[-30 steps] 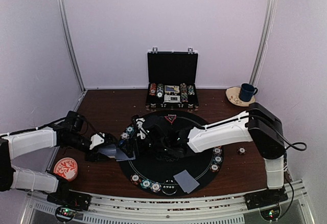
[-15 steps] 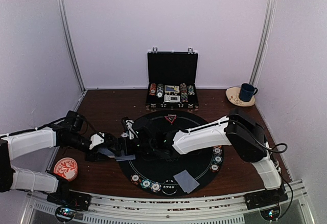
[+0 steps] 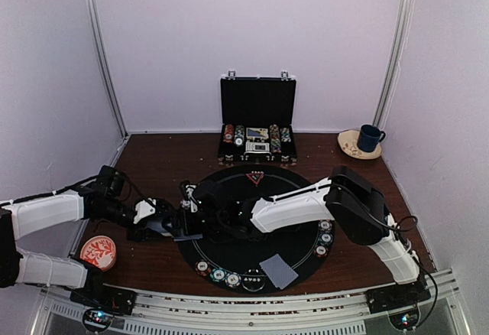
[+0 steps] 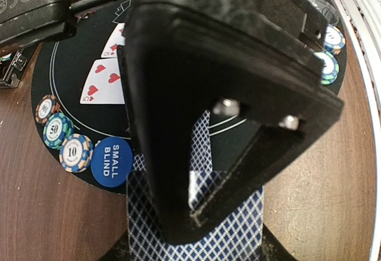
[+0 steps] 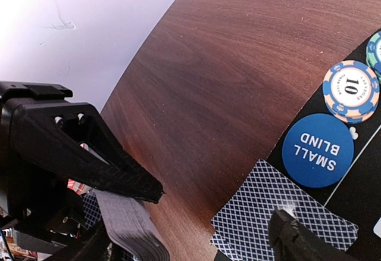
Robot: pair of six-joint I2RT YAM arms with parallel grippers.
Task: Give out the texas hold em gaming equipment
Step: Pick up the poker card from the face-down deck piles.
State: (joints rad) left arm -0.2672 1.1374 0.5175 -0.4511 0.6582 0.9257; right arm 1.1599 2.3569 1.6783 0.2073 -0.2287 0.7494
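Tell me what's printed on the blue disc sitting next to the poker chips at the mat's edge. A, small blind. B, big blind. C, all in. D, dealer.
A: the blue disc carries the words SMALL BLIND in white letters, and it lies right beside the chip marked 10.

Soft, even light fills the scene, with no hard shadows. The pale lilac wall looks washed out and blows to white in the right wrist view's upper left. The round black felt mat swallows detail. The dark brown wooden table shows a faint sheen, and the close-up blue diamond-backed playing cards look soft.
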